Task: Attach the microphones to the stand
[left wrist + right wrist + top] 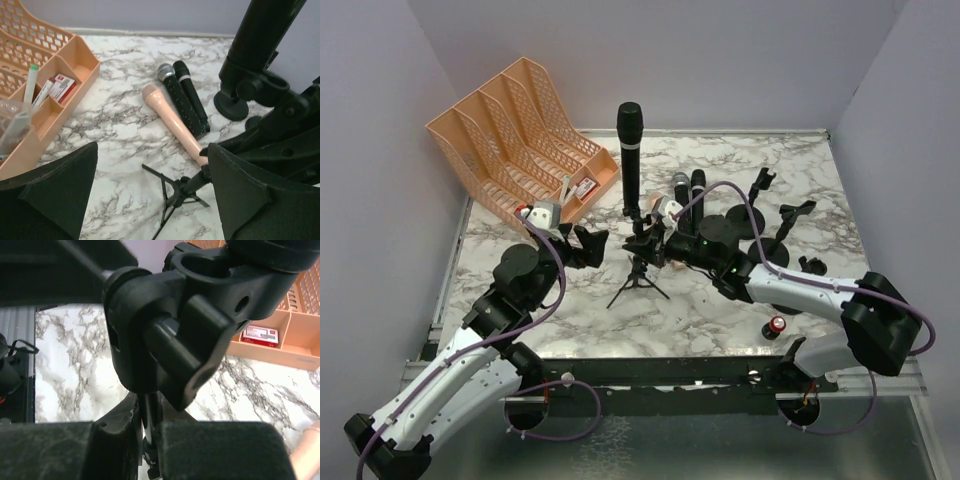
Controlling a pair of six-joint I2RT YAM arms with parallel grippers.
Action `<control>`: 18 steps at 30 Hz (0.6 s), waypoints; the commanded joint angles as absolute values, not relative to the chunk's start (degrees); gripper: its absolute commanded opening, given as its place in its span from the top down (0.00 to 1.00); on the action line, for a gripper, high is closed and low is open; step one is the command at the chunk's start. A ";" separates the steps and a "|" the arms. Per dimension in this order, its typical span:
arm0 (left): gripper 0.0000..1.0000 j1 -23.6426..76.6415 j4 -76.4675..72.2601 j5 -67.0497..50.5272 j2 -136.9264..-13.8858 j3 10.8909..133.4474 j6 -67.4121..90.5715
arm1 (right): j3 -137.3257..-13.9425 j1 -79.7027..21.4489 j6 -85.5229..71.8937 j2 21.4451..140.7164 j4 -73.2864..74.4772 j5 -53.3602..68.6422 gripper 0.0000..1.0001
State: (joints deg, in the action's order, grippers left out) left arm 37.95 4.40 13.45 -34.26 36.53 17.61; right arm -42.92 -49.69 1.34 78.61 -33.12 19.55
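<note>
1. A black microphone (630, 150) stands clipped upright in the stand (638, 282).
2. My right pincer (146, 426) pinches the stand's thin stem.
3. My left pincer (592, 245) hovers spread just left.
4. The peach-pink microphone (172, 122), silver-headed microphone (176, 95) and second black microphone (192, 97) lie together on the surface (125, 65).

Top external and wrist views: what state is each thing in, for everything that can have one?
left claw, open, empty
right claw, shut on the tripod stand's stem
tripod stand, upright, legs spread
black microphone, upright in the stand's clip
peach-pink microphone, lying flat, unattached
silver-mesh microphone, lying flat, unattached
second black microphone, lying flat, unattached
round-base stands, upright, clips empty
</note>
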 commanded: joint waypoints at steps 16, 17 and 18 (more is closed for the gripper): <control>0.21 37.88 22.13 23.03 -31.14 30.74 37.43 | -69.77 -51.02 1.98 107.74 -50.89 18.91 1.00; 0.21 37.90 22.22 23.54 -30.85 30.24 38.46 | -71.19 -51.17 1.83 109.04 -50.97 19.12 1.00; 0.21 37.95 22.28 23.93 -30.54 29.83 39.28 | -72.40 -51.35 1.66 110.14 -51.09 19.20 1.00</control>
